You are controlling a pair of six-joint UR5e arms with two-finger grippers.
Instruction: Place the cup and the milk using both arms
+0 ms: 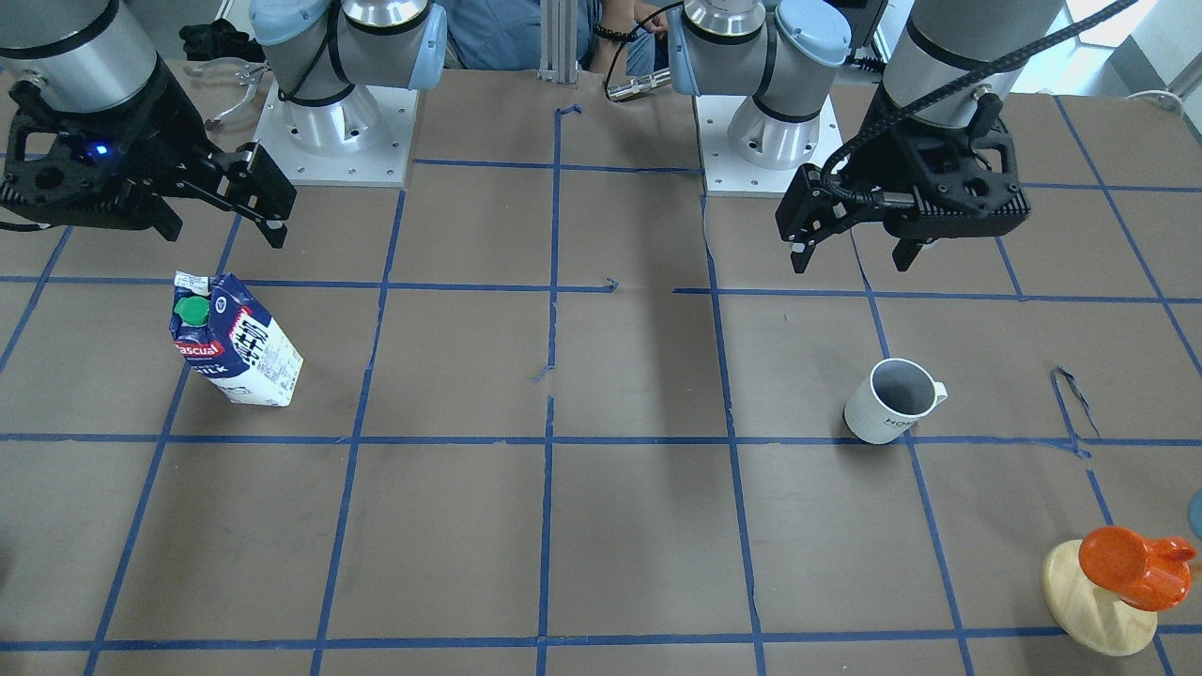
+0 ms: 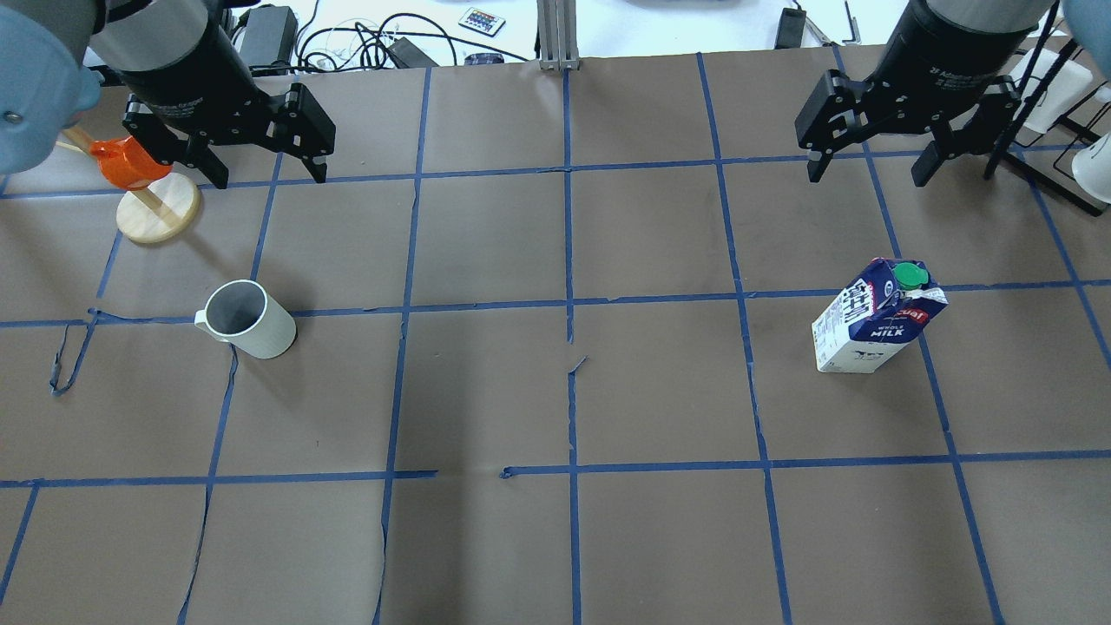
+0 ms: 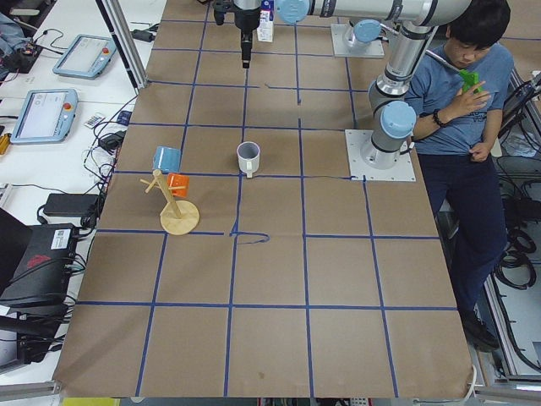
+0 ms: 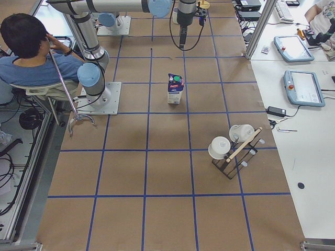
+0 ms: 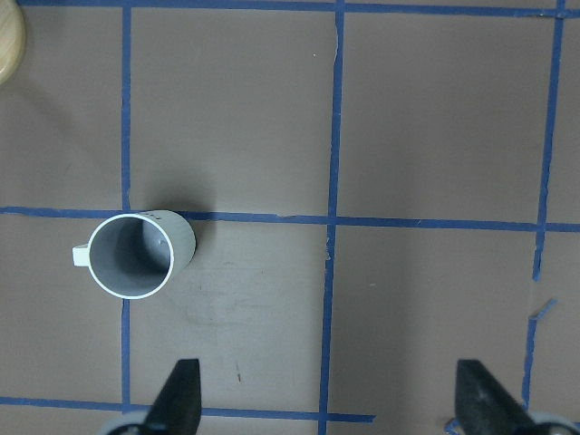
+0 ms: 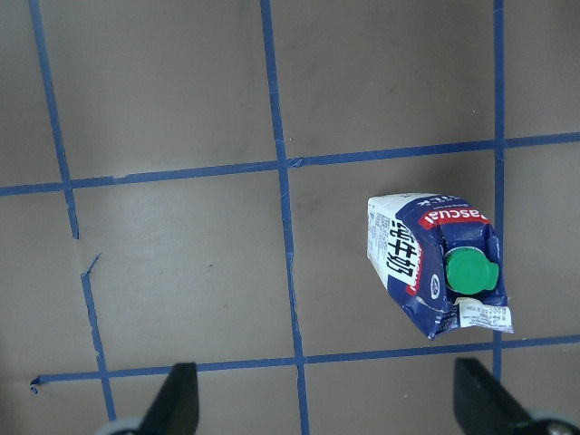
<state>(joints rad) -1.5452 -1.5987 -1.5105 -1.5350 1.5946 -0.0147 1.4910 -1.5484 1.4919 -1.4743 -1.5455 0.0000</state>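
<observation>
"Looking at the white ceramic mug with the grey inside [image 2: 247,319] first: where does it sit?"

"Upright on the brown-paper counter with blue tape lines [image 2: 555,391], on the robot's left half, mouth up. Its handle points outward, away from the middle of the counter. The small dark-blue and white gable-top milk carton with the green cap [image 2: 877,325] stands upright on the right half, well apart from the mug."

"So which arm takes which?"

"By nearness, I'd judge the left gripper [image 2: 269,176] for the mug and the right gripper [image 2: 866,176] for the carton. Each hangs above the counter on its own side, jaws spread wide and holding nothing."

"And the offset each must close?"

"In the overhead view each thing lies on the robot's side of its gripper. In the left wrist view the mug [image 5: 134,256] is ahead of the fingers and off toward the view's left finger [image 5: 178,399], not centred in the gap. In the right wrist view the carton [image 6: 439,263] lies toward the opposite finger [image 6: 480,399]."

"Anything close by?"

"An orange cup on a wooden peg stand [image 2: 121,163] is near the left gripper, farther out than the mug."
</observation>
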